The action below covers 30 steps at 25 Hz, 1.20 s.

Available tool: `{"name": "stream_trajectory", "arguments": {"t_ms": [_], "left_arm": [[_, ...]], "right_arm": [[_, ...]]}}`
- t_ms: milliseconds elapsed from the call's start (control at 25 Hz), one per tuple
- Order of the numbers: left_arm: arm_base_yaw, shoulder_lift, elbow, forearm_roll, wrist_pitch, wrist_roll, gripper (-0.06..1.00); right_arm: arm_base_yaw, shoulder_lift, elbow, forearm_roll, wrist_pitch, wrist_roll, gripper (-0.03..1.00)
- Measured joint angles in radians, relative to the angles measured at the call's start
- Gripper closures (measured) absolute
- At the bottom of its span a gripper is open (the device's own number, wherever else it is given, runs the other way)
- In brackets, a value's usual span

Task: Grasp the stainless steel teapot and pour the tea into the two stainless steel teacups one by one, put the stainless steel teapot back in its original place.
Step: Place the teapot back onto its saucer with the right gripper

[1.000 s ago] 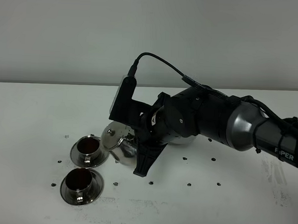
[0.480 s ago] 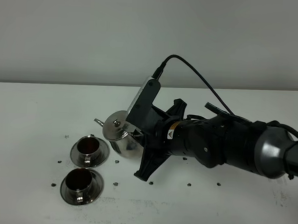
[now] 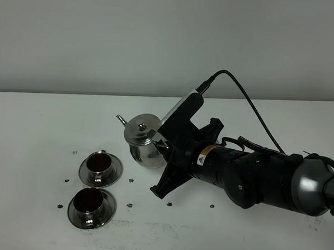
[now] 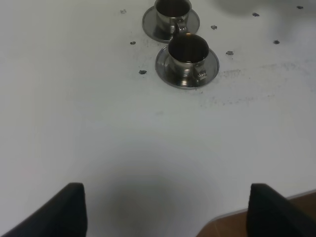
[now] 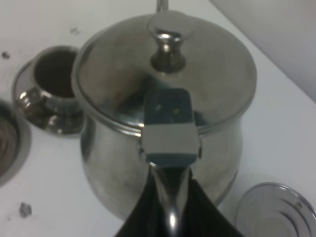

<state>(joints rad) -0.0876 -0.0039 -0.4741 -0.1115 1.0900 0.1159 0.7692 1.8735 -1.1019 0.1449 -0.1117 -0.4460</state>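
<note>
The stainless steel teapot [image 3: 141, 139] is held nearly upright, its spout pointing back left, to the right of and behind the two teacups. My right gripper [image 3: 159, 149] is shut on its loop handle [image 5: 170, 195]. In the right wrist view the teapot [image 5: 168, 94] fills the picture. The far teacup [image 3: 100, 166] and the near teacup [image 3: 91, 205] stand on their saucers with dark tea inside. They also show in the left wrist view, far cup [image 4: 174, 11] and near cup [image 4: 188, 53]. The round steel coaster [image 5: 276, 211] lies beside the pot's base. My left gripper [image 4: 168, 212] is open and empty.
Small dark marks [image 3: 211, 205] dot the white table. The right arm [image 3: 254, 177] lies low across the table's right half. The table's front edge [image 4: 256, 205] is close to the left gripper. A plain wall stands behind.
The teapot has swung back from its pouring tilt to nearly upright and moved right and back, away from the far teacup. The right arm has drawn back with it.
</note>
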Motion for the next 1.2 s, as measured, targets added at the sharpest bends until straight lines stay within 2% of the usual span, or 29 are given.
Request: {"name": "stream_trajectory", "arguments": {"t_ms": [160, 640, 1200], "left_arm": [[0.000, 0.000, 0.000, 0.000, 0.000, 0.000, 0.29], [0.000, 0.000, 0.000, 0.000, 0.000, 0.001, 0.29], [0.000, 0.000, 0.000, 0.000, 0.000, 0.000, 0.29]], "right_arm": [[0.000, 0.026, 0.000, 0.028, -0.058, 0.013, 0.92], [0.000, 0.115, 0.000, 0.018, -0.111, 0.126, 0.92], [0.019, 0.180, 0.000, 0.010, -0.173, 0.189, 0.92]]}}
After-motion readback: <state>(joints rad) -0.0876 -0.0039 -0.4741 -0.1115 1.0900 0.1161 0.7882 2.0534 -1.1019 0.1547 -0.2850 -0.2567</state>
